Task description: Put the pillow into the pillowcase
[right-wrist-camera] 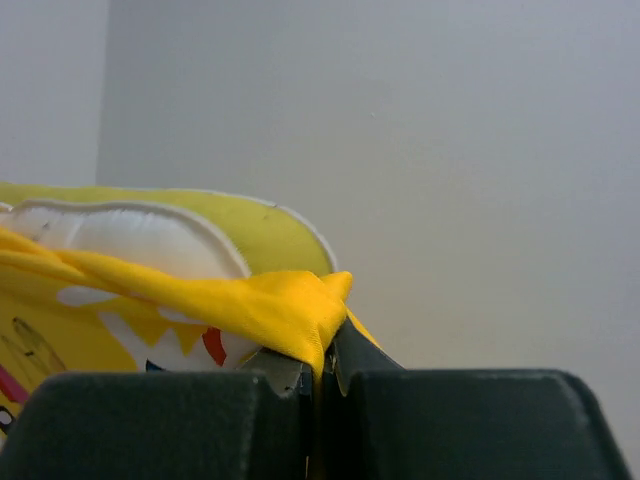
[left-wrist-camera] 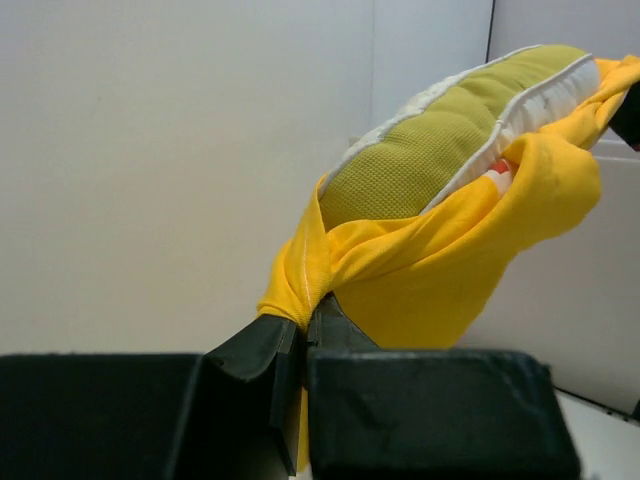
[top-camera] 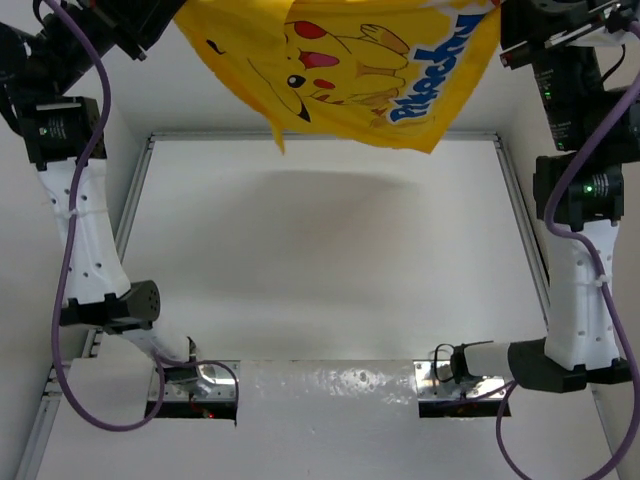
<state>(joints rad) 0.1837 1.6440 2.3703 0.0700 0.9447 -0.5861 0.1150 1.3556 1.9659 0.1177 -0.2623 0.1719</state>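
Observation:
The yellow pillowcase (top-camera: 350, 70), with its Pikachu print and blue lettering, hangs high above the table between both raised arms. My left gripper (top-camera: 160, 25) is shut on its left edge, with the fabric pinched between the jaws in the left wrist view (left-wrist-camera: 305, 325). My right gripper (top-camera: 505, 18) is shut on its right corner, as the right wrist view (right-wrist-camera: 322, 362) shows. The pillow (left-wrist-camera: 440, 140) sits partly inside the pillowcase. Its yellow-green mesh side and white trim bulge out of the opening. It also shows in the right wrist view (right-wrist-camera: 120, 235). In the top view the pillow is hidden.
The white table (top-camera: 330, 260) lies below with a raised metal rim (top-camera: 525, 240) on the left, right and far sides. Arm bases and metal plates (top-camera: 195, 390) are at the near edge. Purple cables (top-camera: 75, 230) loop along both arms.

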